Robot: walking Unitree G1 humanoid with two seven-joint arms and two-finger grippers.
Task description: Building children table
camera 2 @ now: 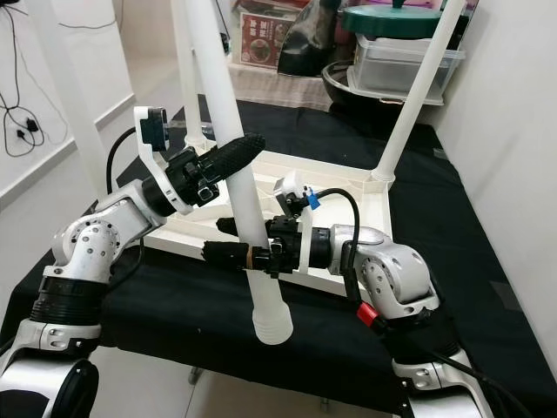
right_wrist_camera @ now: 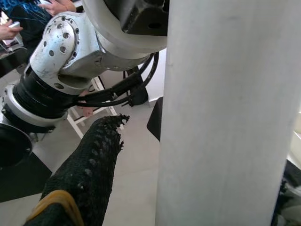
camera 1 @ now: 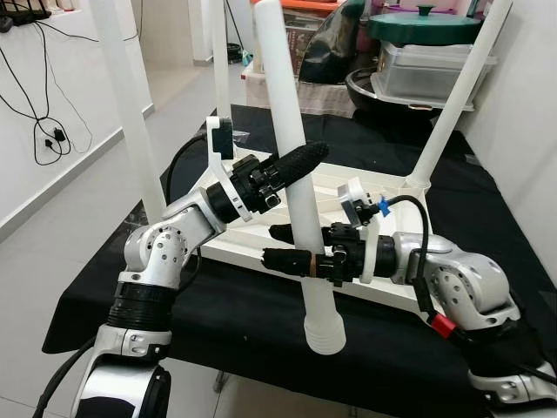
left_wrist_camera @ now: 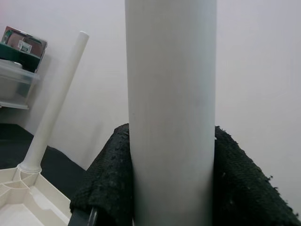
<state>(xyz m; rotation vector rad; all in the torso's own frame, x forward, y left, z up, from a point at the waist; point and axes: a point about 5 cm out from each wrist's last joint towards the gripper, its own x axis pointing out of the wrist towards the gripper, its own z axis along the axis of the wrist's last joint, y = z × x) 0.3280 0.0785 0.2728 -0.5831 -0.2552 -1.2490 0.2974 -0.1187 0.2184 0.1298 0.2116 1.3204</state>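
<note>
Jaws of the left gripper clamp the loose white table leg (camera 1: 300,200), those of the right gripper are open around it; upturned children's table (camera 1: 365,279) lies on the black tabletop (camera 1: 261,322).

The upturned children's tabletop (camera 1: 365,196) lies on the bench (camera 1: 244,322). A loose table leg (camera 1: 300,187) stands before it, left end effector (camera 1: 291,165) above right end effector (camera 1: 291,248). Storage boxes (camera 1: 426,74) sit behind.

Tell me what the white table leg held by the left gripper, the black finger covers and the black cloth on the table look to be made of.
White table leg: likely plastic, smooth matte, with a ribbed threaded end. Black finger covers: coarse knitted fabric, frayed at the tip in the right wrist view. Black cloth: soft woven textile, draping over the table edge. Left gripper clamps the leg; right gripper is open around it.
</note>
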